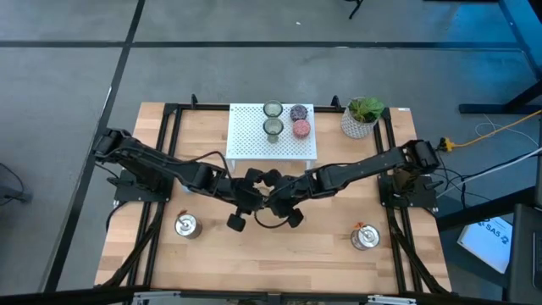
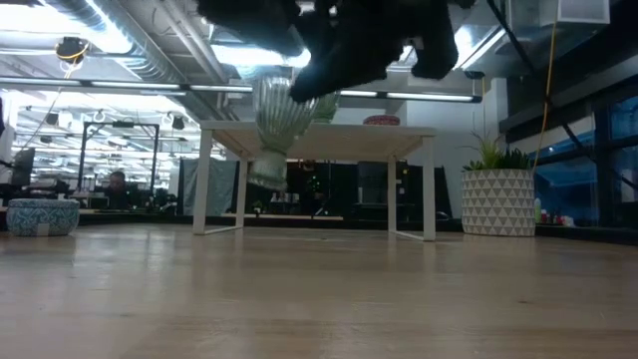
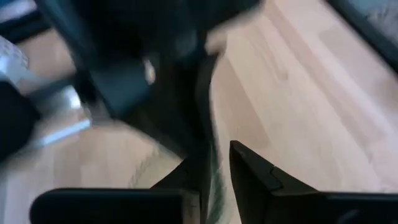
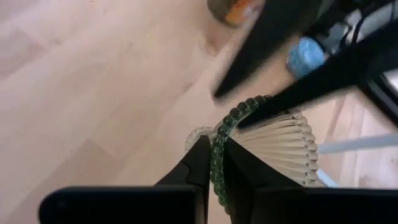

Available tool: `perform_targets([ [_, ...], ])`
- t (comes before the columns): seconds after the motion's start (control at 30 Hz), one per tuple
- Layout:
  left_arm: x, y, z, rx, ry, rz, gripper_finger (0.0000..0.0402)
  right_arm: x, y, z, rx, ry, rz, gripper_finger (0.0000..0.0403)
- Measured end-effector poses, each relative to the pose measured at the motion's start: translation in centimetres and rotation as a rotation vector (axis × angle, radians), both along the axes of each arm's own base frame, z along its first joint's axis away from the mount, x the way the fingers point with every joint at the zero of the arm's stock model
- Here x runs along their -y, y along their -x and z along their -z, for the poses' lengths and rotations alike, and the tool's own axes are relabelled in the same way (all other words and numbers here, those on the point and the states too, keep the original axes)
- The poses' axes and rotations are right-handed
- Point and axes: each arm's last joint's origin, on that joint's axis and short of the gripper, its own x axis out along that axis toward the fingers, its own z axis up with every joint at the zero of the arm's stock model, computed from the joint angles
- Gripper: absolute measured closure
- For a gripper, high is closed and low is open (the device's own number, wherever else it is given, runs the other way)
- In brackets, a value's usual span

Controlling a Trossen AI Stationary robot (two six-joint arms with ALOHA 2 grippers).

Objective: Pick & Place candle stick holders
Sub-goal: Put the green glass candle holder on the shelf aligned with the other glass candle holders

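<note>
A: High view first: where is the cup?
B: Both grippers meet mid-table, just in front of the rack (image 1: pixel 271 151). The left gripper (image 1: pixel 247 200) and right gripper (image 1: pixel 279 202) hide the cup there. Counted: four cups on the rack, two olive (image 1: pixel 273 119), one purple (image 1: pixel 299 112), one pink (image 1: pixel 301 129); two silver cups (image 1: pixel 186 224) on the table, one per side; one plant pot (image 1: pixel 360 119).
A: Low view?
B: The ribbed glass cup (image 2: pixel 274 125) hangs tilted, clear of the table. A blue object (image 2: pixel 42 216) sits far off at the side.
A: Left wrist?
B: Fingers narrow, a green-edged rim (image 3: pixel 214 180) between them.
A: Right wrist?
B: Jaws nipped on the beaded rim (image 4: pixel 217 155); the other arm's finger touches the same rim.
A: Handling?
B: Probably light, stiff, slick and breakable. The thin rim is the handhold; grip gently.
</note>
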Motion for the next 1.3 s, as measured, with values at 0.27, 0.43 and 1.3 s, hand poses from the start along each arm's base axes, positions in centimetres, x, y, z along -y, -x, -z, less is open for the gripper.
perform_targets([
  [0.27, -0.3, 1.5, -2.0, 0.05, 0.0, -0.011, 0.0309, -0.1, 0.5, 0.1, -0.054, -0.042, 0.018, 0.0375],
  [0.43, -0.8, 3.4, -4.1, 0.113, 0.02, -0.011, 0.0293, -0.1, 1.2, -1.3, -0.066, -0.155, 0.008, 0.0376],
  [1.3, -3.2, 9.5, 2.2, 0.561, -0.006, -0.203, 0.0302, 5.2, 2.2, -14.2, -0.086, -0.172, 0.344, 0.0376],
])
